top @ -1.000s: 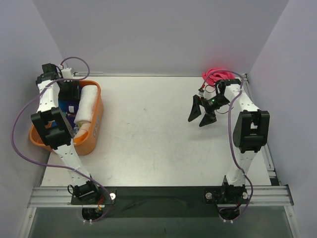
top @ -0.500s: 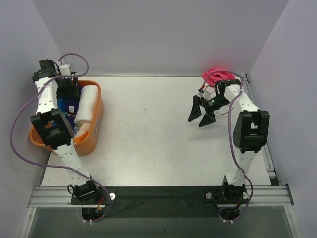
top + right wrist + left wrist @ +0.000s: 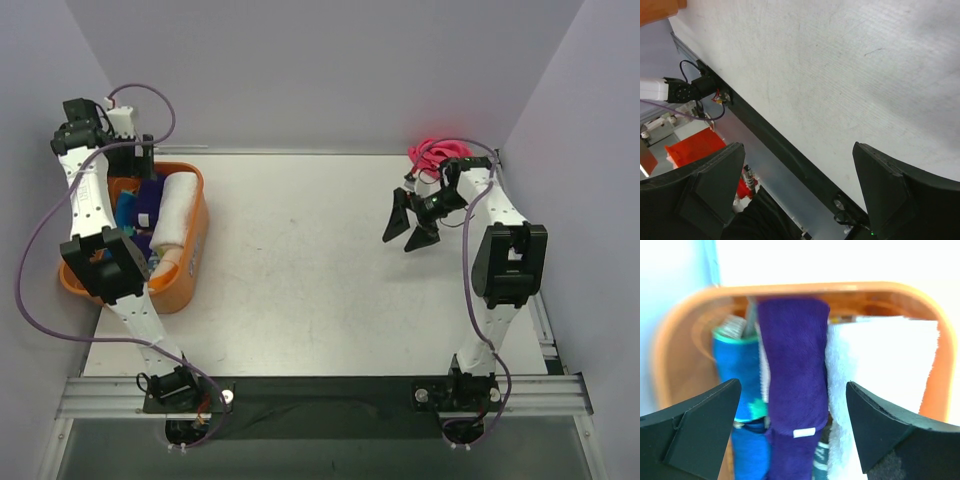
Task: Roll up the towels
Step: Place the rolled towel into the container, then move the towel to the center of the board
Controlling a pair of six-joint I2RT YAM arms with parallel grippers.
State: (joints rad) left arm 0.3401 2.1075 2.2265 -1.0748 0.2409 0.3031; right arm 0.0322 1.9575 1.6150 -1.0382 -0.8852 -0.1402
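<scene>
White, perhaps scuffed table (image 3: 300, 260), lilac-walled, bears a pink towel (image 3: 437, 152).

You can make out several towels, among them purple, blue, white and pink ones (image 3: 440, 152). There is one basket (image 3: 805, 288), and two grippers: left gripper (image 3: 792, 385) and right gripper (image 3: 799, 146).

A dark purple towel (image 3: 792, 365), rolled into a cylinder with a small white label near one end, lies lengthwise in the orange basket (image 3: 850, 288). It sits between a blue towel (image 3: 740, 372) with a teal edge on its left and a thick, fluffy white towel (image 3: 880, 370) on its right. All three are packed side by side and touching. A hot pink towel (image 3: 438, 152) lies crumpled and unrolled at the far right corner of the table (image 3: 300, 260), well apart from the others.
</scene>
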